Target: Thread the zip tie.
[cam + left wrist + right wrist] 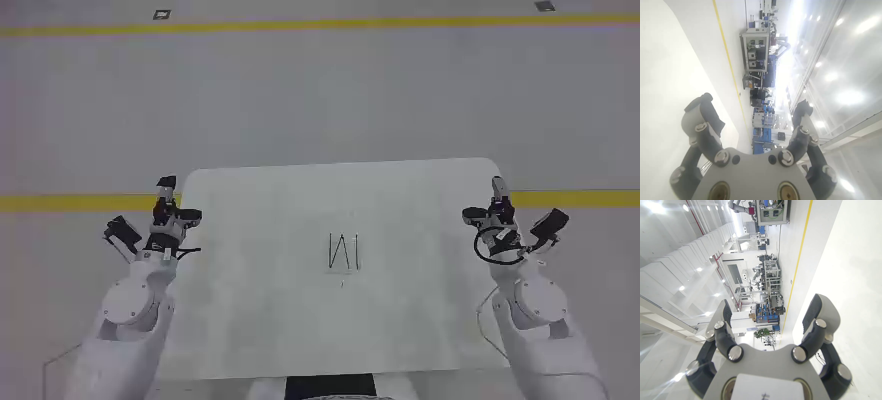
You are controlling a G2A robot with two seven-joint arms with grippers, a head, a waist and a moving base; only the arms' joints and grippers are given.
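Note:
Several thin dark zip ties (343, 251) lie side by side near the middle of the white table (260, 210). My left gripper (165, 190) is held at the table's left edge, far from the ties. In the left wrist view the left gripper (755, 106) is open with nothing between its fingers. My right gripper (497, 190) is held at the table's right edge, equally far from the ties. In the right wrist view the right gripper (770, 306) is open and holds nothing.
The table has rounded far corners and bare surface all around the ties. Grey floor with yellow lines (320, 22) surrounds it. Machines and racks (757, 51) stand far off in the hall.

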